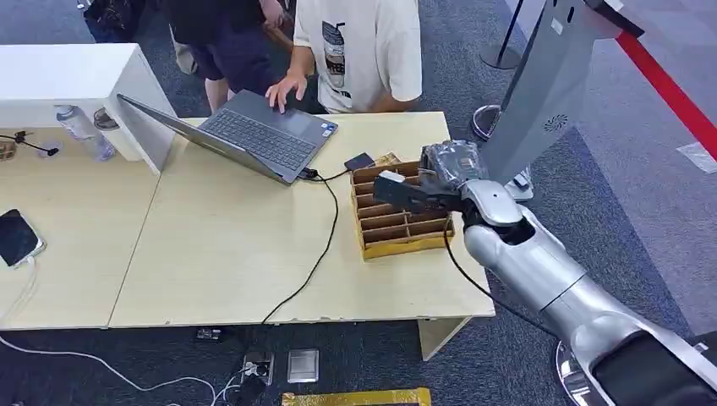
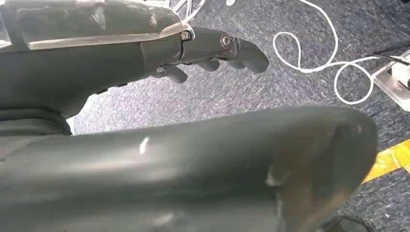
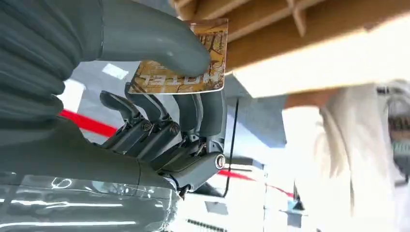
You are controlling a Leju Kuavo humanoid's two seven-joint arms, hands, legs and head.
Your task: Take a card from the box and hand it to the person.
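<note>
A box (image 1: 397,222) of slotted compartments sits on the table (image 1: 228,254) near its right edge. The right hand (image 1: 440,178) hangs over the box's far right corner, a card (image 3: 186,60) pinched between thumb and fingers just beside the box's wall. A laptop (image 1: 254,134) lies left of and behind the box, its cable (image 1: 317,254) running forward past the box's left side. A person (image 1: 359,51) stands behind the table, one hand on the laptop. A phone (image 1: 17,237) lies at the far left.
</note>
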